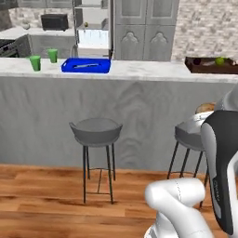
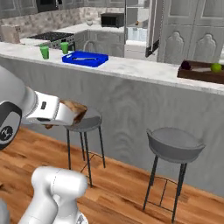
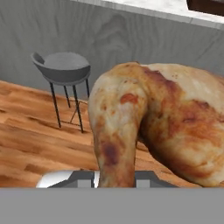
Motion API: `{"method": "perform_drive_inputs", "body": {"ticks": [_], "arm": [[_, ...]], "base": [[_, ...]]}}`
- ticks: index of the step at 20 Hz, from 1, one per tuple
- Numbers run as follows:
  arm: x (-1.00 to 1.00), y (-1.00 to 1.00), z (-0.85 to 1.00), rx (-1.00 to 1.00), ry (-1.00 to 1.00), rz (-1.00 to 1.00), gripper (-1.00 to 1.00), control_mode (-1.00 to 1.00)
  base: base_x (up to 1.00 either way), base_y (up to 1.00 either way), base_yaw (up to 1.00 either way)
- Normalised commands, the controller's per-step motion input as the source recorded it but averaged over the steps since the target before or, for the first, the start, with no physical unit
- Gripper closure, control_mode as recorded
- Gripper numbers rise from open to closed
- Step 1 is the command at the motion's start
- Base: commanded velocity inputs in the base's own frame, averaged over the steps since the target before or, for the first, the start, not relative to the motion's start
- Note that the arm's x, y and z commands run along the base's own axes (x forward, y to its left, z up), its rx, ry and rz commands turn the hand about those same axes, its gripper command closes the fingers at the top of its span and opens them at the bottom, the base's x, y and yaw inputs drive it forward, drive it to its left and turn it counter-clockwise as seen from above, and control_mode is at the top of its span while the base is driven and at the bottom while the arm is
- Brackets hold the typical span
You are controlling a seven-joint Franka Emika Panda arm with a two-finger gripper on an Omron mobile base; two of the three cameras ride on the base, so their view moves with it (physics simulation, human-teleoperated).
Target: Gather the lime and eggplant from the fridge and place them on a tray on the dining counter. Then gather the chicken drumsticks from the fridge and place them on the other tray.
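Dining counter (image 2: 131, 68) ahead, above gripper (image 2: 78, 113) | clamped on drumstick (image 3: 144, 127), long axis along fingers | blue tray (image 2: 85, 58) forward-left, well apart | brown tray (image 2: 201, 72) holds lime (image 2: 216, 67)

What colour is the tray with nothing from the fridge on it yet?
Bright blue tray, clearest in the right base view.

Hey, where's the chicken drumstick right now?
The chicken drumstick is held in the gripper, in front of the dining counter and above the open floor.
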Motion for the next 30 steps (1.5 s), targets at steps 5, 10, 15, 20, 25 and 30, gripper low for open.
{"method": "perform_drive_inputs", "body": {"ticks": [5,10,15,20,25,30], "arm": [[0.00,0.00,0.00,0.00,0.00,0.00,1.00,1.00],[0.00,0.00,0.00,0.00,0.00,0.00,1.00,1.00],[0.00,0.00,0.00,0.00,0.00,0.00,1.00,1.00],[0.00,0.00,0.00,0.00,0.00,0.00,1.00,1.00],[0.00,0.00,0.00,0.00,0.00,0.00,1.00,1.00],[0.00,0.00,0.00,0.00,0.00,0.00,1.00,1.00]], "base": [[0.38,0.87,-0.46],[0.23,0.83,-0.35],[0.23,0.87,-0.24],[0.44,0.81,-0.12],[0.51,0.55,0.00],[0.65,0.27,0.09]]}}
